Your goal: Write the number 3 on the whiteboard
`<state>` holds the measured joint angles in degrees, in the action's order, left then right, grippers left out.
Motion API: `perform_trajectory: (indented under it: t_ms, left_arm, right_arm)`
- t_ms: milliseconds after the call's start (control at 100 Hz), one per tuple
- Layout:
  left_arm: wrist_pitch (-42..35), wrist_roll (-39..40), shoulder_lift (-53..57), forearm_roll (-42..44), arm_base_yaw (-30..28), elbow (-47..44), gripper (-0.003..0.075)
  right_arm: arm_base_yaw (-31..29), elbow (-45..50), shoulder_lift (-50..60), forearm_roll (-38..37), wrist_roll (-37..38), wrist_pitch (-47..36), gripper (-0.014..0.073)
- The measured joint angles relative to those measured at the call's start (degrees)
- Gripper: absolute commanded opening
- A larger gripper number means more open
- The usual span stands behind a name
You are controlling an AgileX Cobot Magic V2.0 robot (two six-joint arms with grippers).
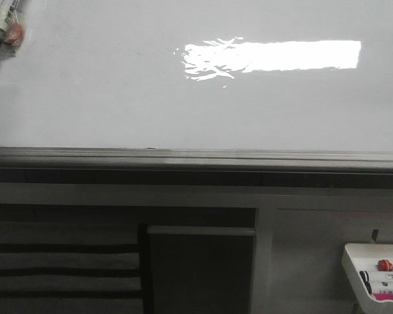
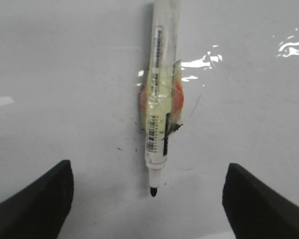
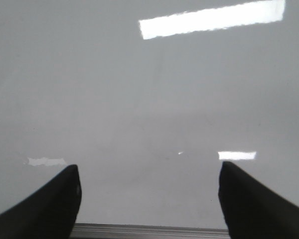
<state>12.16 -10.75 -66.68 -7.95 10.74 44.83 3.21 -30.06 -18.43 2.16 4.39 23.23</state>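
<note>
The whiteboard is a large glossy white board with a bright rectangular glare. A white marker with clear and red tape round its barrel lies on it at the far left corner. In the left wrist view the marker points its black tip toward my left gripper, which is open, its dark fingers wide apart on either side of the tip, not touching it. My right gripper is open and empty over bare board. No number 3 shows; only small dark specks lie by the marker.
The board's grey metal edge rail runs along its near side and shows in the right wrist view. A small white tray with markers hangs low at the right. A dark panel stands below the rail.
</note>
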Motion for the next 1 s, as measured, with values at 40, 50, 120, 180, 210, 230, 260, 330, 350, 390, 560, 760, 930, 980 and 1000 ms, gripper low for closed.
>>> perform_trajectory:
  t_ms: [40,50,120,180,210,230,260,330,350,390,560,760,930,980,1000]
  left_arm:
    - [-0.43,0.00,-1.84,0.00,0.28,0.64,0.0555]
    - [-0.59,0.00,-2.52,0.00,0.26,0.76,0.0554]
    - [-1.38,0.00,-5.65,0.14,0.26,2.11,0.0543]
    - [-1.82,0.00,-7.77,0.14,0.26,3.26,0.0514]
    - [-2.08,0.00,-8.94,0.14,0.26,3.71,0.0492]
    - [-2.26,0.00,-9.56,0.14,0.26,4.00,0.0475]
    - [-2.31,0.00,-10.28,0.14,0.26,4.32,0.0445]
    - [-2.50,-0.04,-11.09,0.28,0.26,4.96,0.0379]
    - [-2.58,-0.04,-11.10,0.28,0.26,5.09,0.0366]
    - [-2.62,-0.04,-11.18,0.37,0.26,5.22,0.0327]
    - [-3.35,-0.04,-11.63,0.37,0.26,5.47,0.0192]
    - [-3.35,-0.13,-11.67,0.37,0.39,5.47,0.0072]
    - [-2.64,-0.16,-11.67,0.37,0.53,5.75,-0.0002]
    - [-0.94,-0.56,-11.67,0.37,0.65,6.34,-0.0020]
    - [0.22,-1.04,-11.67,0.37,0.66,6.72,-0.0019]
  right_arm:
    - [0.00,0.00,0.00,0.00,0.00,0.00,0.0514]
    - [0.00,0.00,0.00,0.00,0.00,0.00,0.0514]
    - [0.00,0.00,0.00,0.00,0.00,0.00,0.0514]
    - [0.00,0.00,0.00,0.00,0.00,0.00,0.0514]
    - [0.00,0.00,0.00,0.00,0.00,0.00,0.0514]
    - [0.00,0.00,0.00,0.00,0.00,0.00,0.0514]
    - [0.00,0.00,0.00,0.00,0.00,0.00,0.0514]
    - [0.00,0.00,0.00,0.00,0.00,0.00,0.0514]
    - [0.00,0.00,0.00,0.00,0.00,0.00,0.0514]
    - [0.00,0.00,0.00,0.00,0.00,0.00,0.0514]
    - [0.00,0.00,0.00,0.00,0.00,0.00,0.0514]
    - [0.00,0.00,-0.09,0.00,0.00,0.13,0.0514]
    - [0.00,-3.07,-2.25,0.66,0.00,5.47,0.0514]
    - [0.00,-4.66,-3.95,1.33,0.00,7.42,0.0514]
    - [0.00,-5.41,-4.48,1.59,0.00,8.35,0.0514]
